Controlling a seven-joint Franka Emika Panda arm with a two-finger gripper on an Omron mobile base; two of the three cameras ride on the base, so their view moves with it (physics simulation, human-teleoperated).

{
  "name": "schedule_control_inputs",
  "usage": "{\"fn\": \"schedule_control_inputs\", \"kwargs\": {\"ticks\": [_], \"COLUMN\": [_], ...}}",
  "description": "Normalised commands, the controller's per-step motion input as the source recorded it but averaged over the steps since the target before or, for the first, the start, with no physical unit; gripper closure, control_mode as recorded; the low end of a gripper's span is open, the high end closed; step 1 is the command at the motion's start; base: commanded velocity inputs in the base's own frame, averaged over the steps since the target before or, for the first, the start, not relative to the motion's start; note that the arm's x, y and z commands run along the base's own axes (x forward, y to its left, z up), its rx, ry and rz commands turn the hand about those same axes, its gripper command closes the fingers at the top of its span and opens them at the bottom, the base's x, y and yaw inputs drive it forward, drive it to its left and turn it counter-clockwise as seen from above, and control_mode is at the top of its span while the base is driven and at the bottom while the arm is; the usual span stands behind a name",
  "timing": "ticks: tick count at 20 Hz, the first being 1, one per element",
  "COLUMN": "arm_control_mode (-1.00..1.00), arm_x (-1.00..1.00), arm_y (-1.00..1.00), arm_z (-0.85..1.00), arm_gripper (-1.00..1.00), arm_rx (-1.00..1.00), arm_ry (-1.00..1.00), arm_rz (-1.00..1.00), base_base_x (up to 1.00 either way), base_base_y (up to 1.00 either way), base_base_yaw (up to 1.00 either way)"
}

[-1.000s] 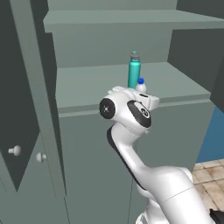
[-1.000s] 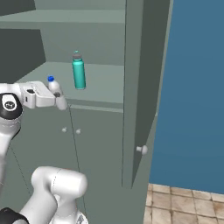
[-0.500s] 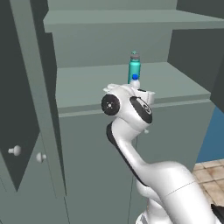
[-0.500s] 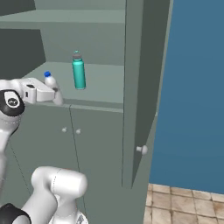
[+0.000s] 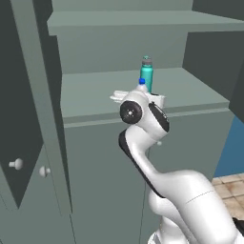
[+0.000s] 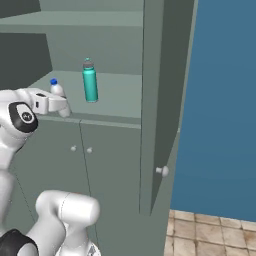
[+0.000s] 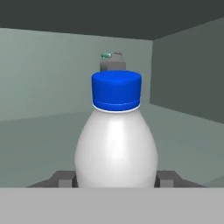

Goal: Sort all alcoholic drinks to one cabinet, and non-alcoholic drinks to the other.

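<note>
Gripping the white bottle (image 7: 116, 148), the gripper (image 7: 116, 178) has a dark finger (image 7: 61, 179) pressed against each side of the bottle's wide lower body, as the hand view shows, with the blue cap (image 7: 116, 91) standing upright above the fingers. From the right base view the gripper (image 6: 59, 104) reaches over the near edge of the open cabinet's lower shelf (image 6: 117, 100), and the white bottle (image 6: 56, 90) sits in it with its cap and shoulder clear above the hand and its lower end showing below it; whether its base touches the shelf cannot be told. From the left base view just the blue cap (image 5: 141, 82) peeks above the arm's wrist, at the near edge of the shelf (image 5: 95, 93). Farther back on the same shelf stands the teal bottle (image 6: 90, 81), upright with its grey cap, a little to the right of the held bottle and apart from it; in the left base view the teal bottle (image 5: 147, 73) rises right behind the blue cap, and in the hand view only its grey top (image 7: 112, 62) shows over the cap. An open cabinet door (image 6: 162, 100) hangs to the right of the shelf, with a round knob (image 6: 161, 171) low on it, and closed lower doors (image 6: 75, 170) sit beneath the shelf.
</note>
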Motion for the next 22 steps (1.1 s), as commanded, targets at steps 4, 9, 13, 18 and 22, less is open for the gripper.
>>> {"fn": "schedule_control_inputs", "kwargs": {"ticks": [4, 9, 13, 18, 22], "arm_control_mode": [-1.00, -1.00, -1.00, -1.00, -1.00], "arm_x": [0.41, 0.44, 0.44, 0.32, 0.36], "arm_y": [0.23, 0.26, 0.31, 0.04, 0.00], "arm_z": [0.00, 0.00, -0.01, -0.06, -0.09], "arm_gripper": [1.00, 1.00, 1.00, 1.00, 1.00], "arm_rx": [0.01, 0.02, 0.02, 0.01, 0.01], "arm_ry": [0.00, 0.00, 0.00, 0.00, 0.00], "arm_rz": [0.13, 0.13, 0.13, 0.07, 0.04], "base_base_x": [0.00, 0.00, 0.00, 0.00, 0.00], "base_base_y": [0.00, 0.00, 0.00, 0.00, 0.00], "base_base_yaw": [0.00, 0.00, 0.00, 0.00, 0.00]}}
